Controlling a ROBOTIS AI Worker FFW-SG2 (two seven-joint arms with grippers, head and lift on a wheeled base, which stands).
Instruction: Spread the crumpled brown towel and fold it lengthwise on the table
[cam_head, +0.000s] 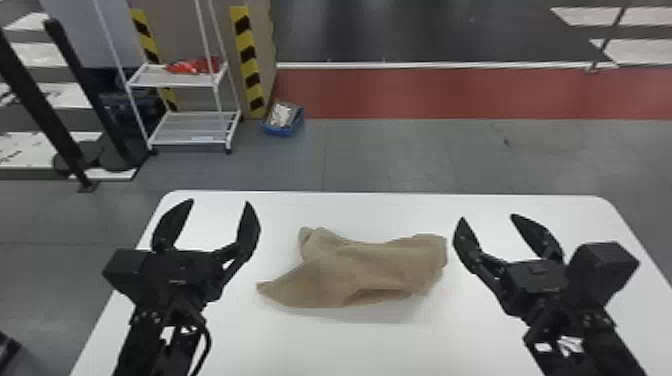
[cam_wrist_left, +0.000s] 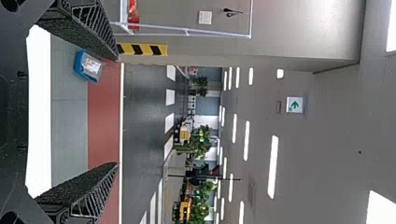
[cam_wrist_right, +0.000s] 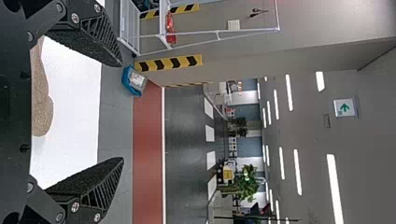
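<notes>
"Towel: one, brown, crumpled. Location?"

"Flat white worktop, middle part, between the two grippers. Not spread, not folded lengthwise."

"Form?"

"Irregular heap, wider than deep. One pointed corner runs out toward the robot's left, on the near side; a small raised bunch stands at the far left; the right end is blunt and rounded. Soft creases cross the top, and the near edge throws a faint shadow."

"Left gripper: condition?"

"Black, two fingers, wide apart, nothing between them. Placed over the left part of the worktop, apart from the cloth. Its own wrist view agrees: fingers well separated."

"Right gripper?"

"Matching piece, fingers likewise wide apart and without a load. Placed over the right part; its inner finger is near the towel's right end. Its wrist view shows some brown cloth on the white surface beyond the gripper's base."

"Surroundings?"

"White rack, two shelves in sight, a red item on the upper. Blue bin, light contents, on the grey floor beside a striped yellow-and-black post. Red floor strip farther back."
</notes>
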